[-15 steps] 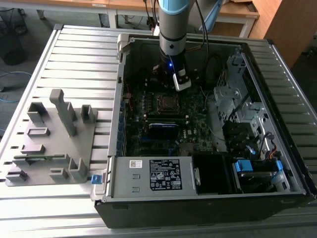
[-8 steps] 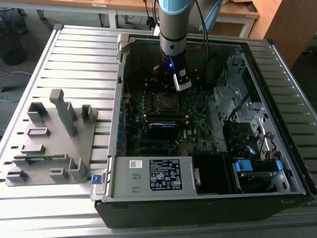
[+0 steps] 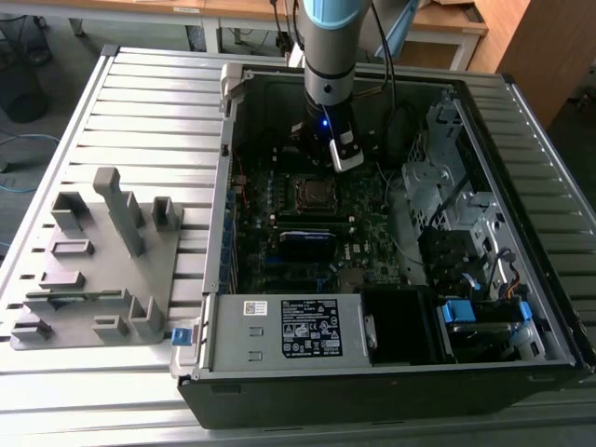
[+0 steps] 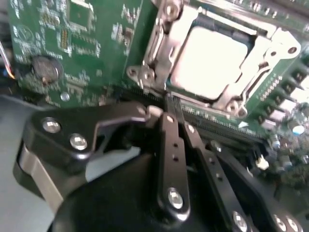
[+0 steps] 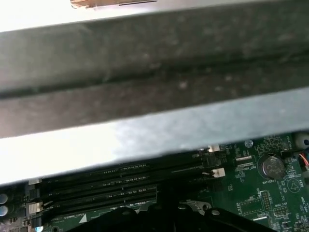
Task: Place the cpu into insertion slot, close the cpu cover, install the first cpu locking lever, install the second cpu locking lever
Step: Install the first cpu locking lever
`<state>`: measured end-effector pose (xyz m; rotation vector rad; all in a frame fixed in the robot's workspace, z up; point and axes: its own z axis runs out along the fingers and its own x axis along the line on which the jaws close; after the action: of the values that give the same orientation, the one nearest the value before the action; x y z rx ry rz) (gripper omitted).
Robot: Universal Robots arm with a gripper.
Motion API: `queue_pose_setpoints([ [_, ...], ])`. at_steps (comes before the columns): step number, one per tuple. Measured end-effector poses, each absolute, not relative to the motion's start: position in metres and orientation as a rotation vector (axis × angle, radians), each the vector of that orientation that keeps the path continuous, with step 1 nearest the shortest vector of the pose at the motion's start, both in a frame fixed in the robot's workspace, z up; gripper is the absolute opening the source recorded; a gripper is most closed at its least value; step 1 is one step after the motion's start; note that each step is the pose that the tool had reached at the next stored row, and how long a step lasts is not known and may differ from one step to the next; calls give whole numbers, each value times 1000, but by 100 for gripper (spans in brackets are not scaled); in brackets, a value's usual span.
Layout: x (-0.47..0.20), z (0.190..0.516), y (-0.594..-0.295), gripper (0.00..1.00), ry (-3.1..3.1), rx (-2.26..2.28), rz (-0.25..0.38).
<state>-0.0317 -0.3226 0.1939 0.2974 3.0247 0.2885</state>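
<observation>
Inside the open computer case [image 3: 521, 307], near its far wall, the gripper [image 3: 346, 156] hangs low over the green circuit board [image 4: 72, 43], with its fingers [image 4: 169, 145] brought together and nothing between them. Just beside the fingertips the cpu [image 4: 208, 62] lies already in the insertion slot [image 3: 314, 191] (the cpu cover [image 4: 263, 53] frames it). To seat a locking lever well, I judge a slow, steady push along its travel is safest.
</observation>
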Motion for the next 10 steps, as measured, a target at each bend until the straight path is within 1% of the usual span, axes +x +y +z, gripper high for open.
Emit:
queue_pose_setpoints([
  [10,-31,203,-323,11,3028,298,289],
])
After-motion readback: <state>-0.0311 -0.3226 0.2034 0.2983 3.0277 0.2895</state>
